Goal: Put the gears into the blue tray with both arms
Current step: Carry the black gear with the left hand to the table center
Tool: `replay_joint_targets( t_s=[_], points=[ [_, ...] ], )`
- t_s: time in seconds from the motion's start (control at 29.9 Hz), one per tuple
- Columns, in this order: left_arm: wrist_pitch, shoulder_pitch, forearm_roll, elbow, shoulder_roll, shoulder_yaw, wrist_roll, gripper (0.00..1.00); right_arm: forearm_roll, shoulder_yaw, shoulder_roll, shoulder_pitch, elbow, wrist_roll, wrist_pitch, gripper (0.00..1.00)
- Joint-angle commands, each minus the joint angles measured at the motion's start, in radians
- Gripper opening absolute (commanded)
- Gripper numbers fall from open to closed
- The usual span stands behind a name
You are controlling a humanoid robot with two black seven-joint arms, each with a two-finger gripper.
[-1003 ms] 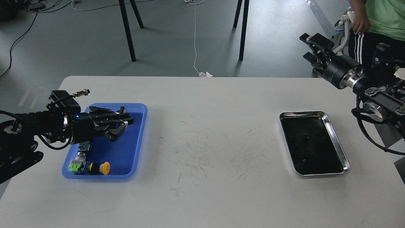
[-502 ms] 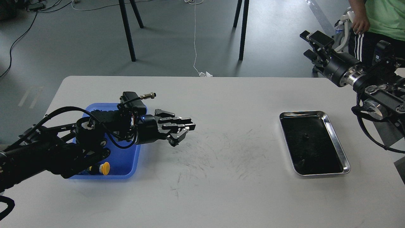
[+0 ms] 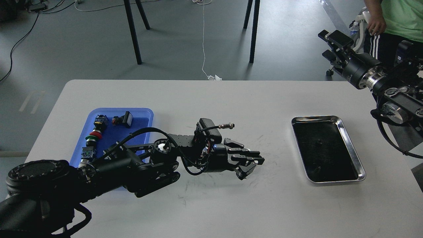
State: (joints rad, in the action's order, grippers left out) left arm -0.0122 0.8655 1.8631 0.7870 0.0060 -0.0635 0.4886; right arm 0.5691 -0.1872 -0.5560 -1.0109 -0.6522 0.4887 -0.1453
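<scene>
The blue tray (image 3: 142,116) lies at the table's left, partly covered by my left arm. Colourful push-button switches (image 3: 94,135) lie inside it. One gear (image 3: 319,142) shows as a tiny black speck in the steel tray (image 3: 351,145) at the right. A second dark speck (image 3: 316,168) sits near that tray's front; it is too small to tell what it is. My left gripper (image 3: 253,166) hovers over the table's middle, nearly closed and empty, well left of the steel tray. My right gripper (image 3: 331,44) is held high beyond the table's far right corner, open and empty.
A person in a green shirt (image 3: 396,16) stands at the upper right, behind my right arm. Chair legs (image 3: 134,33) and a white cable (image 3: 204,39) are on the floor beyond the table's far edge. The white tabletop (image 3: 211,109) shows scuff marks at its centre.
My left arm has swept right, from over the blue tray to the table's middle, uncovering the switches at the tray's back. The right gripper has drifted slightly right.
</scene>
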Motion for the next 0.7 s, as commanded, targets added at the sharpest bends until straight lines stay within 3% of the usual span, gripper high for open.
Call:
replay_joint_targets(
  t_s=[0.0,0.37,0.67],
  points=[
    [-0.002,-0.002,-0.008,-0.060,-0.006,0.001,0.000,0.15,0.000,0.000,0.001,0.000,0.000,0.000,0.000,0.84],
    [-0.002,-0.025,-0.031,-0.097,-0.006,-0.001,0.000,0.16,0.002,0.003,0.011,0.000,0.002,0.000,0.000,0.84],
    [0.000,-0.037,-0.047,-0.084,-0.006,0.002,0.000,0.30,0.000,0.005,0.011,0.000,0.002,0.000,-0.007,0.85]
  ],
)
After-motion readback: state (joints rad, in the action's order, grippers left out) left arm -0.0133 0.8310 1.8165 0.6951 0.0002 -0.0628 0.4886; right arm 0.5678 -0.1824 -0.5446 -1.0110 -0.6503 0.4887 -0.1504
